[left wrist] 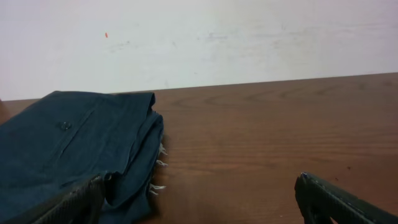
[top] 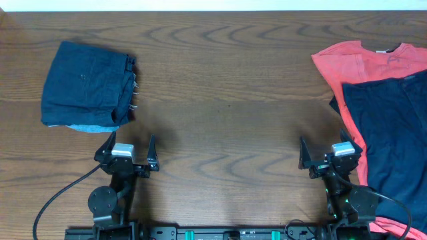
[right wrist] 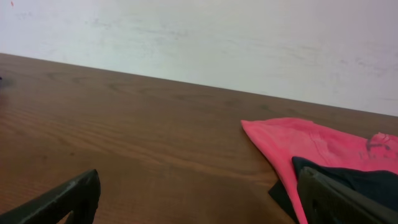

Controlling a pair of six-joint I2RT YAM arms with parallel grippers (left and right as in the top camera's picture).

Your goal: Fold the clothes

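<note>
Both arms sit at the 6 o'clock edge of the brown wooden table (top: 227, 100). The left gripper (top: 131, 145) has its jaws spread fully, with nothing between them. The right gripper (top: 325, 150) is equally wide and empty; its outer finger is at the near edge of the dark fabric, contact unclear. A folded stack of dark navy woven shorts (top: 87, 85) lies at 10 o'clock, frayed hem threads facing 3 o'clock and a pale blue layer showing underneath, so that one looks done. Left to fold, at 3 to 4 o'clock: a flat dark navy garment (top: 393, 140) spread on top of a coral-red jersey T-shirt (top: 353, 63), whose collar and shoulder stick out toward 1 o'clock. Both are likely light, limp and non-fragile, and will sag and drag once lifted. The tee will probably stretch; the navy piece looks slightly firmer. Best hold is judged to be a pinch at a corner or hem of the navy piece at its 9 o'clock edge, where it lies on the tee. The main risk is pinching both layers together.
</note>
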